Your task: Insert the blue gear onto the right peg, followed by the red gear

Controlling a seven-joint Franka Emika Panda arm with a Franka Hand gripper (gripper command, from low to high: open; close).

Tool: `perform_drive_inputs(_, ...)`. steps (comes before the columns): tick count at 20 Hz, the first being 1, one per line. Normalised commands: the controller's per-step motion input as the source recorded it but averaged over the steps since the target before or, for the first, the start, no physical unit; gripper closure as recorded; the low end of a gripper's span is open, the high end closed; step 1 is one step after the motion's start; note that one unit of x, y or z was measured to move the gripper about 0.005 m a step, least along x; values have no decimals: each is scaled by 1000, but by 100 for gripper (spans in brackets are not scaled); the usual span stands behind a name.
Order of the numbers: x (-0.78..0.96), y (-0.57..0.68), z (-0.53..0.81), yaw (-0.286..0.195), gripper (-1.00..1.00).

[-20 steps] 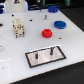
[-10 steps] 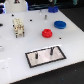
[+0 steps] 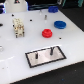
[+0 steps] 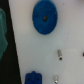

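Pincer unseen, blue gear (image 3: 59,23) on table (image 3: 70,40), red gear (image 3: 47,33) nearby

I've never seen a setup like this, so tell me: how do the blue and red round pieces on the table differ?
The blue gear is wider and flatter; the red gear is narrower and looks thicker. In the exterior view the blue gear lies farther back and to the right, while the red gear sits nearer the grey plate. Both are round, lie flat on the white table, and are off the pegs.
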Motion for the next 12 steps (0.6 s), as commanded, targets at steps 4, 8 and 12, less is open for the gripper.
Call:
perform_drive_inputs(4,-361,128,-557,0,-100)
perform_drive_inputs(8,-338,-33,-577,0,-100)
perform_drive_inputs(12,-263,-165,-562,0,-100)
